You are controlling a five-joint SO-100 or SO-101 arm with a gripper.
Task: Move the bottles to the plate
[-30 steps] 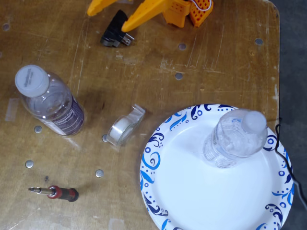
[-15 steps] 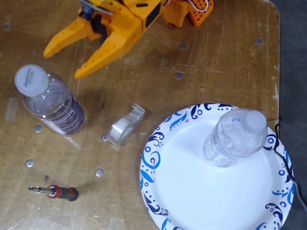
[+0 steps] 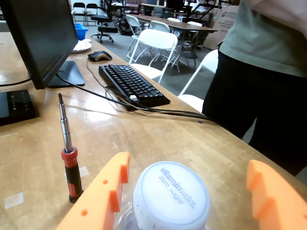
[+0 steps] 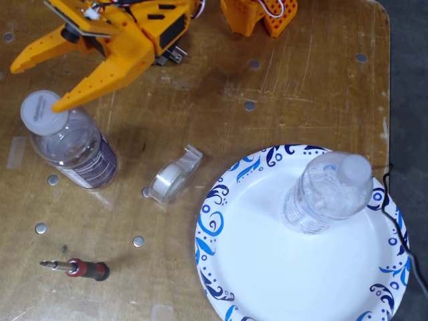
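A clear bottle with a dark label [image 4: 73,150] stands upright on the wooden table at the left; its white cap [image 3: 170,196] fills the bottom of the wrist view. My orange gripper [image 4: 39,85] is open just beyond and above that cap, and the wrist view shows the gripper [image 3: 188,165] with one finger on each side of the cap, touching nothing. A second clear bottle [image 4: 328,190] stands on the upper right part of the white plate [image 4: 261,274] with blue swirls on its rim.
A clear tape dispenser [image 4: 174,175] lies between the left bottle and the plate. A red-handled screwdriver [image 4: 73,268] lies at the lower left, also visible as the screwdriver [image 3: 68,148]. A keyboard [image 3: 132,84], a monitor [image 3: 38,38] and a standing person [image 3: 259,72] lie beyond.
The open gripper has swung left and down from the table's top edge to the dark-label bottle's cap. Both bottles, the plate and the tape dispenser have stayed put.
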